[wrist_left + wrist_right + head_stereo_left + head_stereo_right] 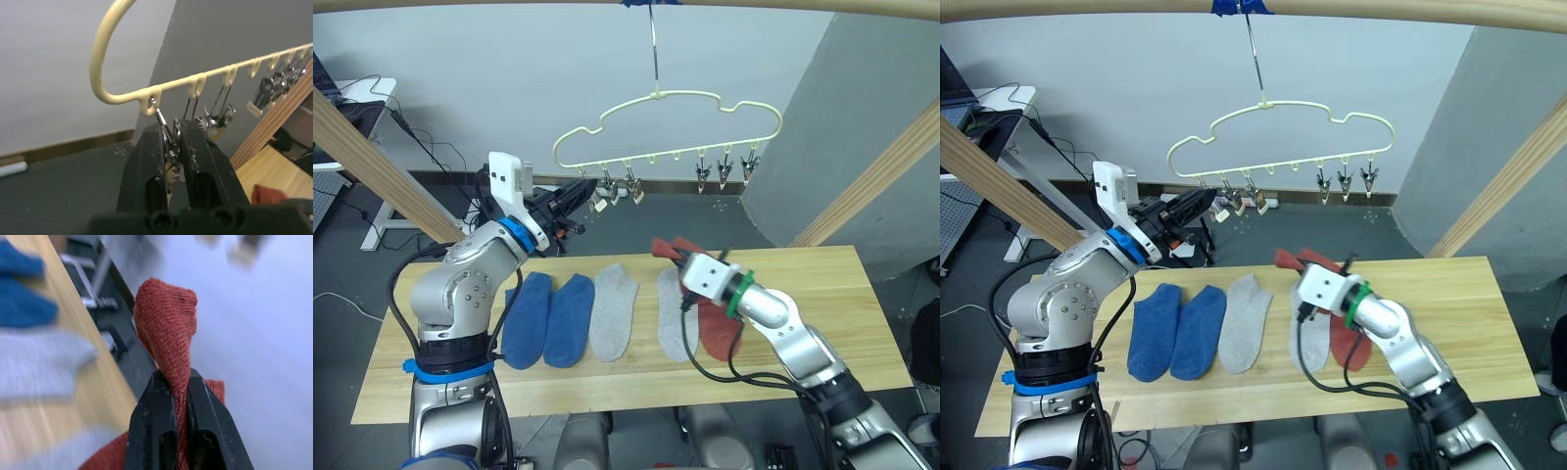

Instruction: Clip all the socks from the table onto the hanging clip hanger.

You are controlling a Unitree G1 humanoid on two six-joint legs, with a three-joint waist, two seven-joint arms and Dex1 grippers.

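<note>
Right tool (181, 382): clamped on rust red sock (168, 328)

You see both black fingers (149, 431) pinching a raised fold of sock. Blue socks (24, 289) and a grey sock (44, 364) lie blurred on the bench (105, 396).

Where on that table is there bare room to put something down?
The table's right end, beyond the red socks, is bare wood. A small bare patch lies at its left end, beside the blue socks. The front edge is a bare strip. The middle is crowded: blue, grey and red socks lie side by side.
</note>
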